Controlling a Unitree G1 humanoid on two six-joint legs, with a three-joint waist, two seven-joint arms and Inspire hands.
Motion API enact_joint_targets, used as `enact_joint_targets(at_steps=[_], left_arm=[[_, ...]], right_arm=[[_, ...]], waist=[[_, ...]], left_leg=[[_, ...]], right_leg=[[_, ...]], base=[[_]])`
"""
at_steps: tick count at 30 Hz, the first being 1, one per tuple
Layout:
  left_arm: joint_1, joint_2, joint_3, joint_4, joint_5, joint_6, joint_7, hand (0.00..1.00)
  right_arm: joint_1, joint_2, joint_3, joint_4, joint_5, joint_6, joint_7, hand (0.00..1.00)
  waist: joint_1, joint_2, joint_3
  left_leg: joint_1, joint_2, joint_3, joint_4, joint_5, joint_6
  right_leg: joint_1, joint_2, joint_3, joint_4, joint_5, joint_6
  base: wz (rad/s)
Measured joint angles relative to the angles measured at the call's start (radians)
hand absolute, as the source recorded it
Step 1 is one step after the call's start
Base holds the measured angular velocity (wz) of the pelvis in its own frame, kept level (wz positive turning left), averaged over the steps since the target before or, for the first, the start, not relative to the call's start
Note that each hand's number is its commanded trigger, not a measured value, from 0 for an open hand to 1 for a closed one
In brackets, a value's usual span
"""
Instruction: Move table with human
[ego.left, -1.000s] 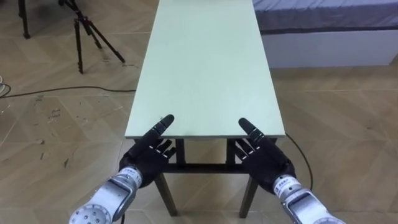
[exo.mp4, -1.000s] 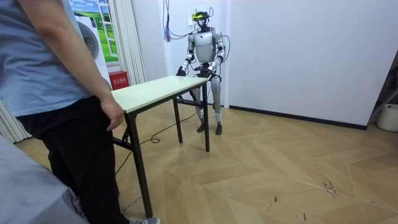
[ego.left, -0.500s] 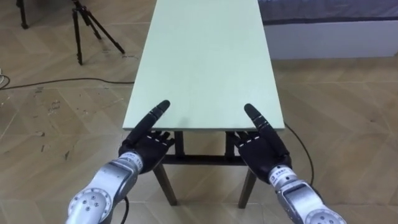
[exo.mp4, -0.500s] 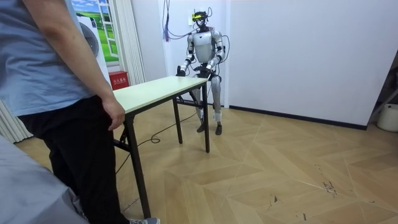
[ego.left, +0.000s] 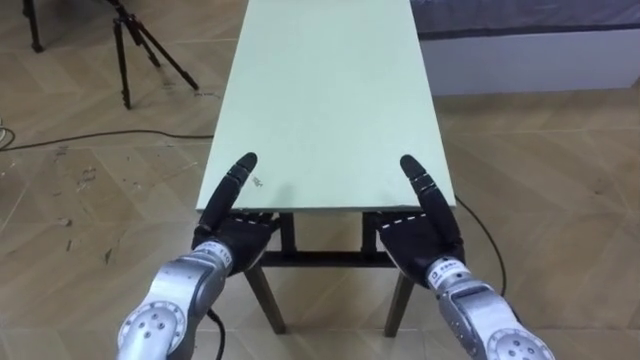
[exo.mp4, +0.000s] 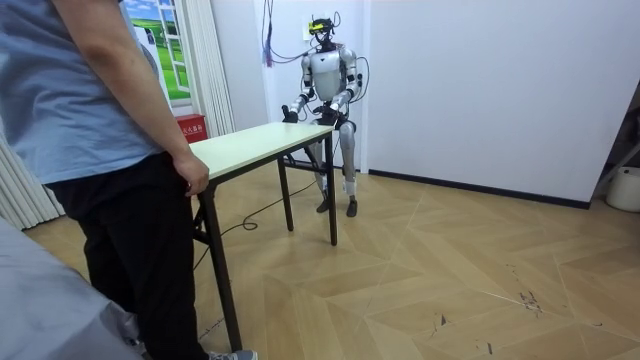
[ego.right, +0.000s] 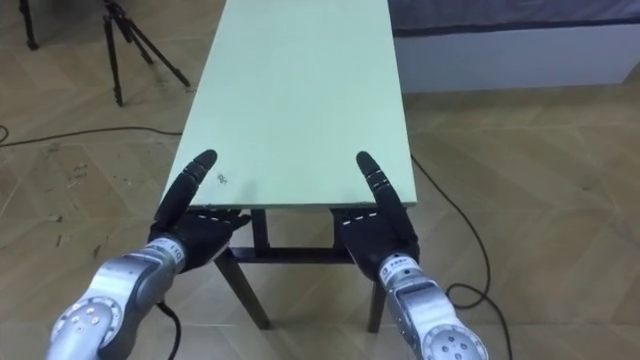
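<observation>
Thumbs slid up table (ego.left: 330, 90) (mark (ego.left: 256, 182) illegible); left hand (ego.left: 236, 236), right hand (ego.left: 420, 240) seemingly clasp it.

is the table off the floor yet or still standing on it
Standing, as far as shown: in the room view the table has its legs on the floor at both ends.

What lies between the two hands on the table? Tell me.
Bare table between left hand and right hand, save a small dark mark by the left; seen in the left eye view.
</observation>
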Motion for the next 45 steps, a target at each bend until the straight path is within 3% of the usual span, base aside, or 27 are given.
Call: enact_joint_targets(at_steps=[1,2,3,4,5,9,14,19,33,45], left_arm=[[0.0,-0.003,0.0,0.0,0.0,-0.004,0.001,0.67],[0.001,-0.009,0.0,0.0,0.0,-0.012,0.002,0.91],[0.003,-0.01,0.0,0.0,0.0,-0.014,0.002,1.0],[0.004,-0.011,0.0,0.0,0.0,-0.014,0.002,1.0],[0.006,-0.013,0.0,0.0,0.0,-0.015,0.002,1.0],[0.013,-0.041,0.0,0.0,0.0,-0.052,0.002,1.0],[0.026,-0.043,-0.016,0.0,0.003,-0.056,0.031,1.0],[0.039,-0.069,-0.025,0.0,0.01,-0.056,0.047,1.0],[0.05,-0.075,-0.062,-0.001,0.065,-0.082,0.033,1.0],[0.05,-0.076,-0.073,0.0,0.069,-0.1,0.026,1.0]], right_arm=[[0.0,0.0,0.0,-0.001,0.0,-0.001,-0.003,0.0],[0.0,0.0,0.0,-0.004,0.0,-0.002,-0.012,0.0],[0.0,0.0,0.0,-0.008,0.0,-0.002,-0.021,0.04],[0.0,0.0,0.0,-0.008,0.0,-0.003,-0.023,0.87],[0.001,0.001,0.0,-0.011,0.0,-0.003,-0.026,0.99],[0.003,0.022,0.002,-0.018,0.001,-0.033,-0.036,1.0],[0.011,0.024,0.013,-0.017,-0.008,-0.052,-0.097,1.0],[0.035,0.024,0.013,-0.012,-0.011,-0.073,-0.12,1.0],[0.049,0.03,0.05,-0.012,-0.037,-0.138,-0.117,1.0],[0.05,0.038,0.05,-0.012,-0.048,-0.148,-0.116,1.0]], waist=[[0.001,0.0,-0.0001],[0.002,0.0,-0.0001],[0.002,0.0,-0.0001],[0.002,0.0,-0.0001],[0.002,0.0,-0.0001],[0.002,0.0,-0.0003],[0.003,-0.001,-0.0005],[0.02,-0.002,-0.0008],[0.027,-0.009,0.0008],[0.027,-0.014,0.0041]], left_leg=[[0.001,0.0,0.0,0.0,0.0,0.0],[0.003,0.0,0.0,-0.001,0.0,0.0],[0.004,0.0,0.0,-0.002,0.0,0.0],[0.004,0.0,0.0,-0.002,0.0,0.0],[0.004,0.0,0.0,-0.002,0.0,0.0],[0.007,0.0,0.0,-0.01,0.0,0.0],[0.006,0.0,-0.001,-0.017,0.0,0.0],[0.013,0.005,-0.001,-0.034,0.0,0.0],[0.034,0.005,-0.003,-0.046,0.0,0.0],[0.034,0.005,-0.003,-0.046,0.0,0.0]], right_leg=[[0.001,0.0,0.0,0.0,0.0,0.0],[0.002,0.0,0.001,0.001,0.0,0.0],[0.003,0.0,0.001,0.001,0.0,0.0],[0.003,0.0,0.001,0.001,0.0,0.0],[0.002,0.0,0.001,0.001,0.0,0.0],[0.001,0.001,0.001,0.0,0.0,0.0],[-0.001,0.002,-0.004,-0.001,0.0,0.0],[-0.001,0.008,0.001,-0.002,0.0,0.0],[0.015,0.009,0.005,-0.002,0.0,0.0],[0.016,0.01,0.005,-0.002,0.0,0.0]], base=[[-0.03],[0.0],[0.0],[0.0],[0.0],[0.0],[0.0],[0.01],[0.01],[0.0]])
